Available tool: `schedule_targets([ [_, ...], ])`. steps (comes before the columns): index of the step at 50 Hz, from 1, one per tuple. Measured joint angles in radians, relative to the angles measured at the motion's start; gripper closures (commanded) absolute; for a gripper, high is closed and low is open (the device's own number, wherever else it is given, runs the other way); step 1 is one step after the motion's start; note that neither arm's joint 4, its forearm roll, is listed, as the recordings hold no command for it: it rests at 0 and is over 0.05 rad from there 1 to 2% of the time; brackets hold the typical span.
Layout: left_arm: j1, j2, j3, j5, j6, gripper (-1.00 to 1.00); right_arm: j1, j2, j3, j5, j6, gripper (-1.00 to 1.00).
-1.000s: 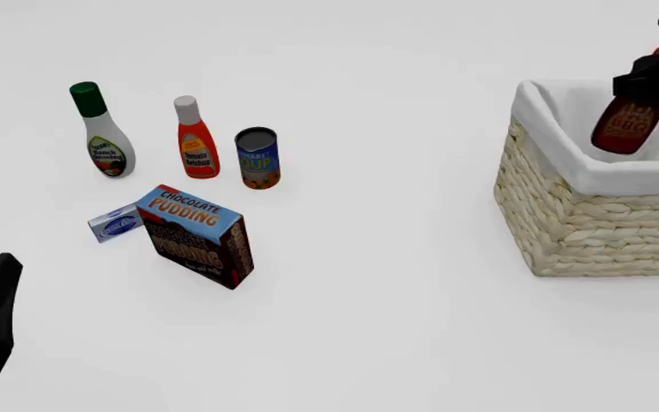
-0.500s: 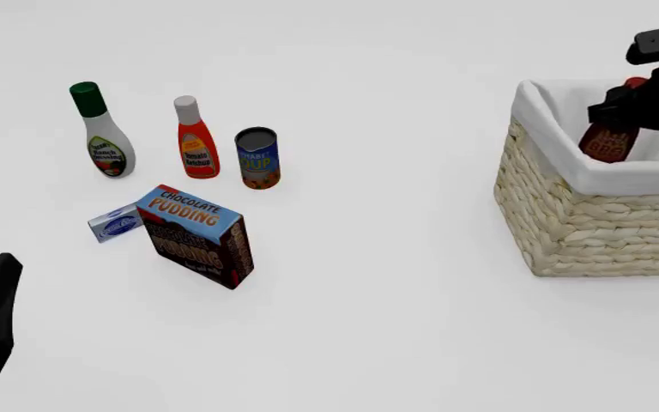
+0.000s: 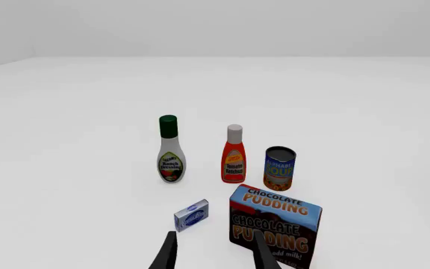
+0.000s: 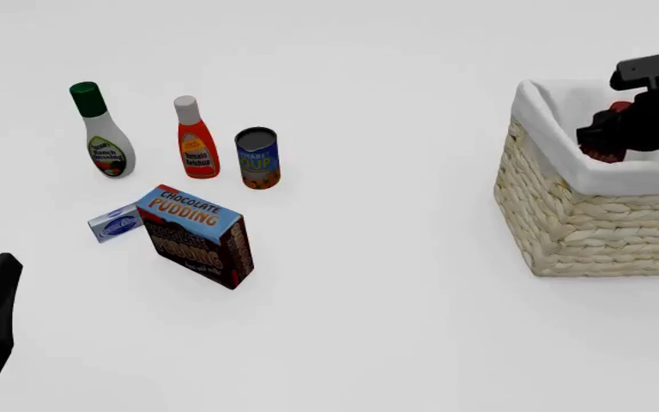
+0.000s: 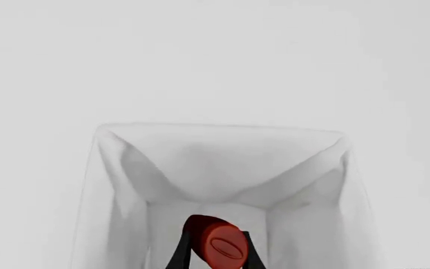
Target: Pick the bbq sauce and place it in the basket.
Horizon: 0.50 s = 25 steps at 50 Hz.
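Now bbq sauce (image 5: 213, 242) between right hand (image 5: 213, 259) fingers.

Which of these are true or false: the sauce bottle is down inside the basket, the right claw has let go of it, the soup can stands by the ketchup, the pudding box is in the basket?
1. The sauce bottle is down inside the basket. True.
2. The right claw has let go of it. False: its fingers grip the red cap.
3. The soup can stands beside the ketchup. True.
4. The pudding box is in the basket. False: it sits on the table.
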Motion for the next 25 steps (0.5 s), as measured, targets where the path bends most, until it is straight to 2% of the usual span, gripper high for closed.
schedule_targets([
  [3,0.000,0.000,0.000,0.000,0.000,-1.00,-0.001,0.004,0.003,-0.004,-0.001,1.00],
  [4,0.000,0.000,0.000,0.000,0.000,-1.00,-0.002,0.005,0.004,-0.005,-0.001,-1.00],
  [25,0.000,0.000,0.000,0.000,0.000,-1.00,-0.002,0.001,-0.006,-0.002,0.008,-1.00],
])
